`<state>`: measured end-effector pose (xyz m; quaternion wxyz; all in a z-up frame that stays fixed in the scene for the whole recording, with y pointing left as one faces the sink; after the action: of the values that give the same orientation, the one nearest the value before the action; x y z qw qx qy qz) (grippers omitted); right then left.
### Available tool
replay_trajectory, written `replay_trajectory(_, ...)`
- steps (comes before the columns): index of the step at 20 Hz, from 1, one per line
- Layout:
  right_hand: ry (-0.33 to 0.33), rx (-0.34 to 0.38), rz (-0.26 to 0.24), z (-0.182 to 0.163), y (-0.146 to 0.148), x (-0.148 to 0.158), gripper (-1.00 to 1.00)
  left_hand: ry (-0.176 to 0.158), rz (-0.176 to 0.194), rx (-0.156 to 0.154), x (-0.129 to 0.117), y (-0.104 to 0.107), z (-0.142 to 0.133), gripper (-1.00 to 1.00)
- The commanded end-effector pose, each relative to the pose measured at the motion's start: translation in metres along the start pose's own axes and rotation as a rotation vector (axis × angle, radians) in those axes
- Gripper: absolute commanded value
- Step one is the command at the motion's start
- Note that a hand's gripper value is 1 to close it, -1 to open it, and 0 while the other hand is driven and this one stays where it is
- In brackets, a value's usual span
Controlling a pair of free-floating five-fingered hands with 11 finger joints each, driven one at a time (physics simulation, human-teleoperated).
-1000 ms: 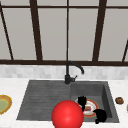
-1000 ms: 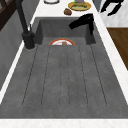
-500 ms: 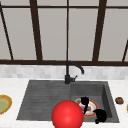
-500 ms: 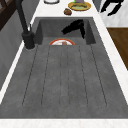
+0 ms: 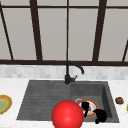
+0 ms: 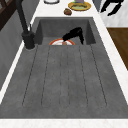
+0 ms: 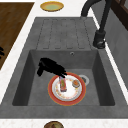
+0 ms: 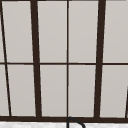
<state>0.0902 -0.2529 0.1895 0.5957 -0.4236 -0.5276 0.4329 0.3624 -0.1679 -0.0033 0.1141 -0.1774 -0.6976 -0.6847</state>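
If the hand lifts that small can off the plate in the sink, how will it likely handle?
The can lies on its side on the plate, so a push would probably roll it toward the rim. It looks small and rigid, likely light. The hand reaches its end with fingertips; a smooth round body could slip from a shallow pinch.

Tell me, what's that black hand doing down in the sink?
A black hand is down in the sink basin, its fingertips reaching onto a red-rimmed plate lying on the bottom. A small pinkish item on the plate is right at its fingertips, and a little round orange bit lies beside. The other hand hangs in the air off past the counter's edge. The black faucet stands behind.
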Motion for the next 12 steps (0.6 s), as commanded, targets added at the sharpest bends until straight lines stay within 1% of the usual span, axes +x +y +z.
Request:
replay_trajectory(1, 0.000, 0.000, 0.000, 0.000, 0.000, 0.000, 0.00, 0.000, 0.076, 0.007, 0.001, -0.022, 0.001, -1.00)
replay_trajectory(2, 0.000, 0.000, 0.000, 0.000, 0.000, 0.000, 0.00, 0.011, 0.110, 0.015, -0.005, -0.019, 0.001, -1.00)
replay_trajectory(4, 0.000, 0.000, 0.000, 0.000, 0.000, 0.000, 0.00, 0.022, 0.142, 0.033, -0.011, -0.015, 0.001, -1.00)
replay_trajectory(5, 0.000, 0.000, 0.000, 0.000, 0.000, 0.000, 0.00, 0.024, 0.163, 0.037, -0.014, -0.014, 0.001, -1.00)
replay_trajectory(8, 0.000, 0.000, 0.000, 0.000, 0.000, 0.000, 0.00, 0.016, 0.254, 0.033, -0.022, -0.011, 0.002, -1.00)
replay_trajectory(9, 0.000, 0.000, 0.000, 0.000, 0.000, 0.000, 0.00, 0.017, 0.274, 0.034, -0.024, -0.009, 0.002, -1.00)
replay_trajectory(10, 0.000, 0.000, 0.000, 0.000, 0.000, 0.000, 0.00, 0.020, 0.285, 0.035, -0.027, -0.005, 0.003, -1.00)
replay_trajectory(12, 0.000, 0.000, 0.000, 0.000, 0.000, 0.000, 0.00, 0.022, 0.313, 0.039, -0.034, -0.004, 0.003, -1.00)
